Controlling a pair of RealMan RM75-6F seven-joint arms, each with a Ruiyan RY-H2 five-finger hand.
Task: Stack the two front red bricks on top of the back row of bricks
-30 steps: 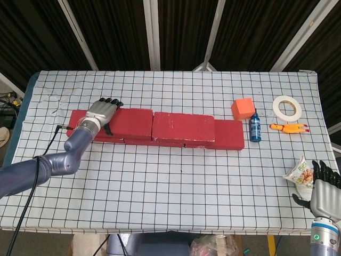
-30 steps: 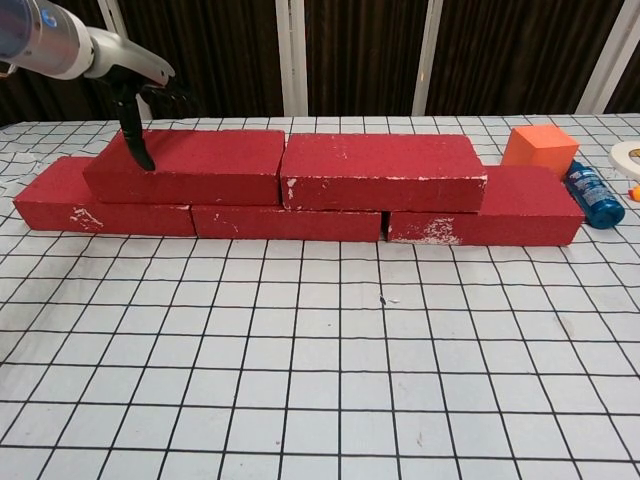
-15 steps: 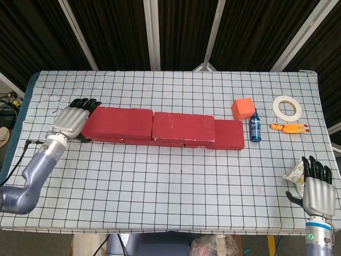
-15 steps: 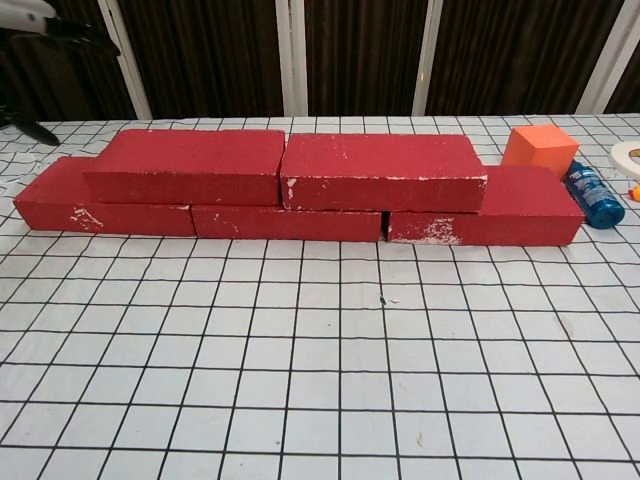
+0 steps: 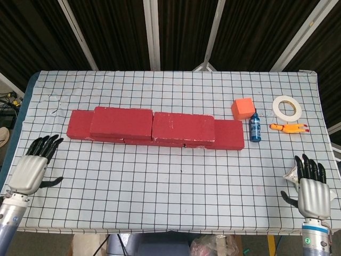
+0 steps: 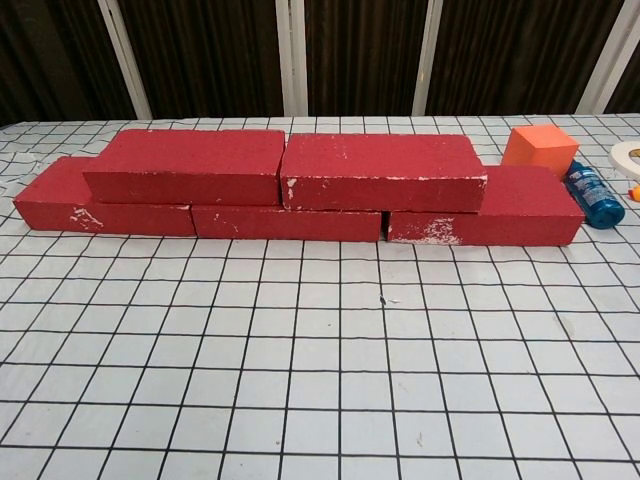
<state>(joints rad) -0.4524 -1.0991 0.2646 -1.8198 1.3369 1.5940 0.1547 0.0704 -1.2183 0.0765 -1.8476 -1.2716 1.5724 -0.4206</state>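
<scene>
Head view: my left hand [image 5: 31, 168] and right hand [image 5: 311, 189] hover spread and empty over the table's near corners; two top bricks [image 5: 153, 125] sit on the back row [image 5: 229, 135]. Chest view: the left brick [image 6: 185, 165] overhangs a seam, but it lies flat and steady across two bricks.

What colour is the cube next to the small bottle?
Orange; the cube shows best in the chest view, beside the blue bottle.

High head view; low, close chest view.
</scene>
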